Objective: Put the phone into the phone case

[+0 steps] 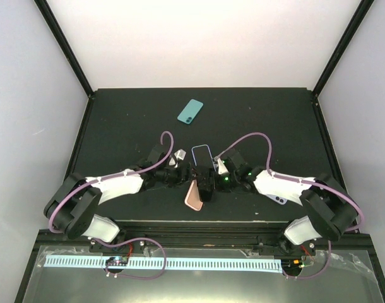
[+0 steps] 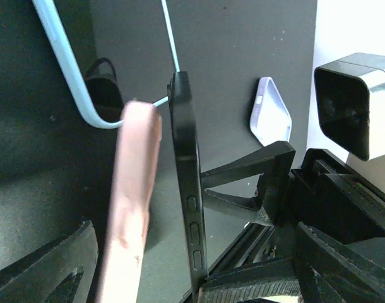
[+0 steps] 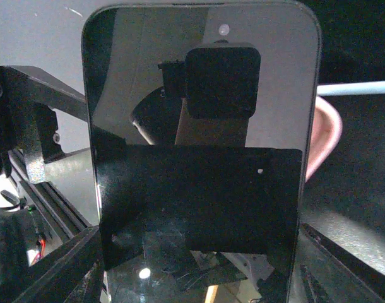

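Note:
The teal phone [image 1: 190, 111] lies flat on the black table [image 1: 129, 120], far from both arms and apart from them. The lavender phone case [image 1: 278, 199] rests on the table beneath my right arm, and shows in the left wrist view [image 2: 271, 117]. My right gripper [image 1: 208, 183] [image 3: 199, 252] is shut on a dark-edged phone [image 3: 199, 158], upright with its black screen facing the camera. My left gripper [image 1: 191, 177] [image 2: 148, 265] is open, fingers spread wide. A blurred pink phone-sized piece [image 2: 132, 202] [image 1: 193, 197] and the dark phone's edge [image 2: 191, 208] stand between them.
A light blue-rimmed case [image 1: 202, 153] [image 2: 72, 76] lies just beyond the two grippers. The right wrist's camera block [image 2: 356, 104] is close to my left gripper. White walls ring the table, and a black rail [image 1: 199, 237] runs along its near edge.

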`<state>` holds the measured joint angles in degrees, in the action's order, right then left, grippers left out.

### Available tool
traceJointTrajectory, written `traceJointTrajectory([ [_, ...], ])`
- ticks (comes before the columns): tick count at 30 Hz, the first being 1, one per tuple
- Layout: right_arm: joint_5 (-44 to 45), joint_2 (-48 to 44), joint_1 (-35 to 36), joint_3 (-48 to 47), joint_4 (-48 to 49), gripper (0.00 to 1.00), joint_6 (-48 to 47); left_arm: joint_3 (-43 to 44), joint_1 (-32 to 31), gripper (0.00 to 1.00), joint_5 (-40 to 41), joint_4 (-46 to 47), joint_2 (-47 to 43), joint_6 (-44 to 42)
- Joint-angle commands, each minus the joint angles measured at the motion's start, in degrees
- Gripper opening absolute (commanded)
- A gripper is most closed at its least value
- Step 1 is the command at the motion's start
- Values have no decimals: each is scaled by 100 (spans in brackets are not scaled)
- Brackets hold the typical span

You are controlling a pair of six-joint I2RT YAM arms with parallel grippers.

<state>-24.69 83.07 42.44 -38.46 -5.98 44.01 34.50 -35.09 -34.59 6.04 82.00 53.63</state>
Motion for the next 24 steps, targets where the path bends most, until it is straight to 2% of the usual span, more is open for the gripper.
traceJointTrajectory([
  [1,-98,104,131,-223,489,64,187,-40,13,87,153,-155,-59,-242],
  [6,-48,245,178,-323,320,64,207,29,30,85,765,-901,-452,-548],
  [10,85,99,201,-359,178,64,270,146,37,82,1237,-1599,-741,-817],
  [15,509,-137,198,-408,-195,64,287,23,38,80,1705,-2048,-1214,-1037],
  [20,952,-427,202,-359,-397,64,422,-86,31,76,1872,-2202,-1347,-1312],
  [24,1167,-686,202,-284,-391,64,549,-185,25,71,1593,-2083,-1181,-1413],
])
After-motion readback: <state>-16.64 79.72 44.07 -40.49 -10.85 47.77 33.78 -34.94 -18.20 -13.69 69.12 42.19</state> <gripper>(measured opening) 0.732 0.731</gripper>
